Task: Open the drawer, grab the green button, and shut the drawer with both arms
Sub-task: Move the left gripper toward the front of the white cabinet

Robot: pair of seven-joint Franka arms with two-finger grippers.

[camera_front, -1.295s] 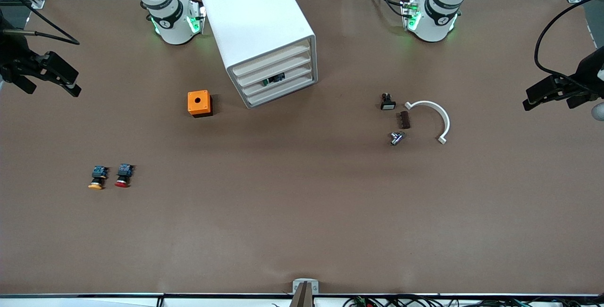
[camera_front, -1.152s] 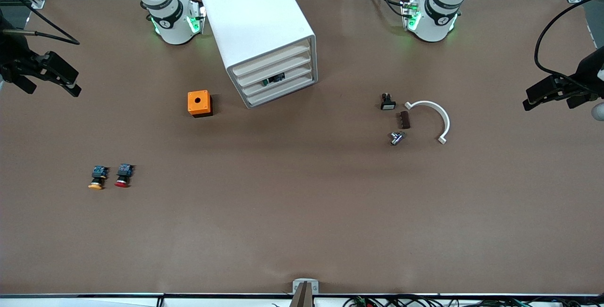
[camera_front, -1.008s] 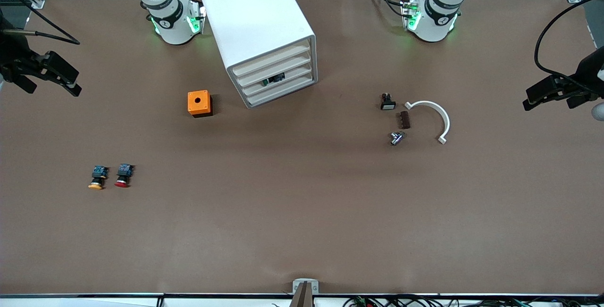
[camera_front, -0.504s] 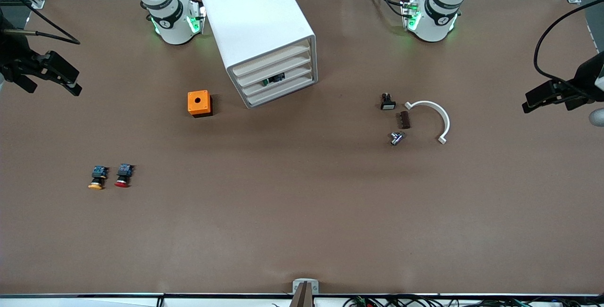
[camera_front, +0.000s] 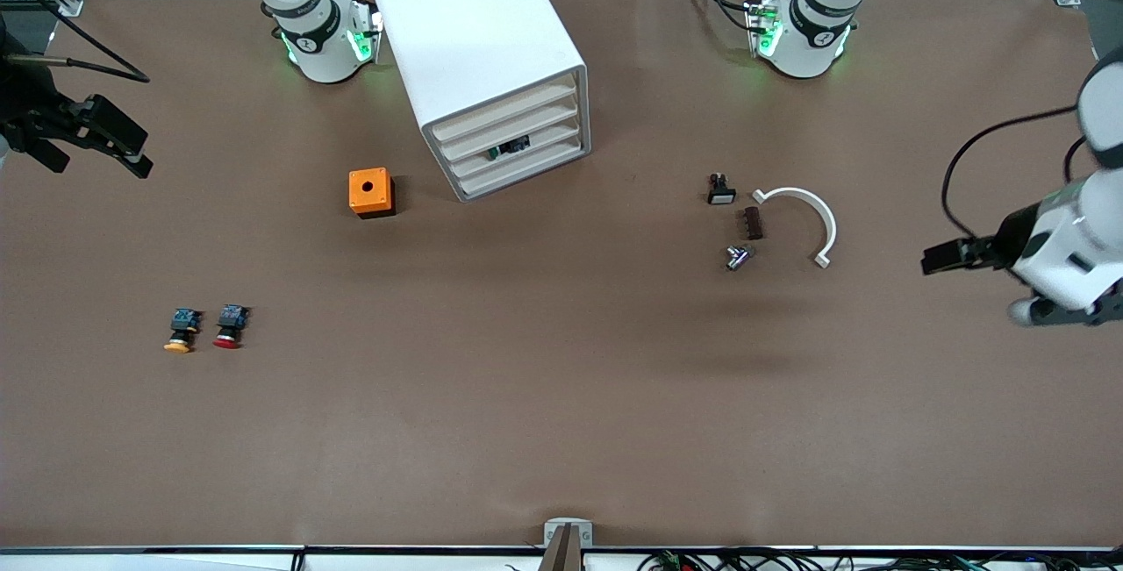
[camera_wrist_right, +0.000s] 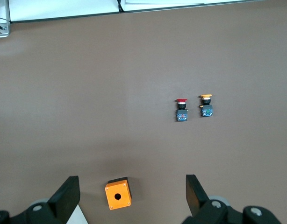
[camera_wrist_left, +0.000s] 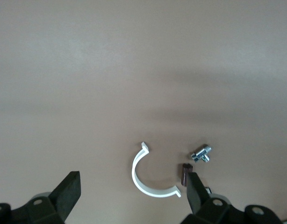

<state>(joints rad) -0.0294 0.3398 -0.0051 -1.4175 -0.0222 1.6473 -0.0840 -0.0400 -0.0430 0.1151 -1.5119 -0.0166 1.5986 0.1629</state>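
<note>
Drawer (camera_front: 518,148) number three from the top of the white cabinet (camera_front: 478,53) is shut, like the other three, and a small dark and blue part, which I judge to be the button (camera_front: 510,148), shows through its front. Nothing of the task looks done: opening, taking the button and closing all remain. The left claw (camera_front: 943,257) hangs with its fingers apart over the desk (camera_front: 561,431) at the left arm's end, near a white curved clip (camera_front: 811,216), a brown block (camera_front: 752,223) and a metal fitting (camera_front: 738,256). The right claw (camera_front: 114,141) waits, fingers apart, over the right arm's end. An orange box (camera_front: 371,192) sits beside the cabinet, with the yellow-capped button (camera_front: 180,331) and red-capped button (camera_front: 230,326) nearer the front camera.
</note>
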